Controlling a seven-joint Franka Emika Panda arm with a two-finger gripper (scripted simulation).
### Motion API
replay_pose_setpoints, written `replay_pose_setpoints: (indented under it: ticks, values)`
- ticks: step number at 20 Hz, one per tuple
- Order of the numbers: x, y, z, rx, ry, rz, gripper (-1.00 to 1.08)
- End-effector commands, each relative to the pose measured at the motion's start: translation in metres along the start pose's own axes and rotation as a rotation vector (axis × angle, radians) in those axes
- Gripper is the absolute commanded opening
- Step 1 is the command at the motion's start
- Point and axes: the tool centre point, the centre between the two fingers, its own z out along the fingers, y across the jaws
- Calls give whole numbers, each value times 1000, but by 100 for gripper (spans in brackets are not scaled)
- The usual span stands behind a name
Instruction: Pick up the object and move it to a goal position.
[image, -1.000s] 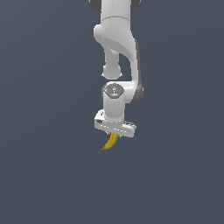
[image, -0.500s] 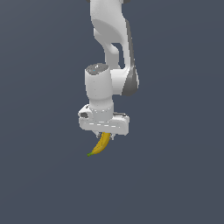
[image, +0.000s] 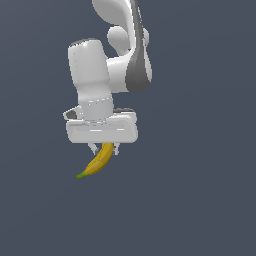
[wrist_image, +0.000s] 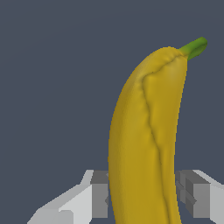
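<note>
Gripper (image: 103, 148) pinches banana (image: 98, 161) at thick upper end, one grey blocky finger (wrist_image: 99, 194) pressed on each side. Banana hangs below fingers, slanting down toward exterior view's left, green stem tip (image: 80, 175) lowest. Nothing touches banana but fingers.

Banana skin smooth, yellow, curved, with raised ridge running lengthwise; stem short, green. Gripper body wide, white, box-like with rounded corners. Above it, white glossy cylindrical wrist (image: 90, 75), then rounded arm link with dark grey joint band (image: 137, 70). Behind all, plain flat grey-blue background.
</note>
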Motion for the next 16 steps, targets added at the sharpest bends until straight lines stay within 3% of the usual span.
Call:
replay_pose_setpoints:
  ticks: [1, 9, 16]
  values:
    - [18, 2, -18, 23, 45, -17, -100]
    - [61, 11, -70, 90, 162, -58, -100]
    - [84, 17, -103, 133, 231, -83, -100]
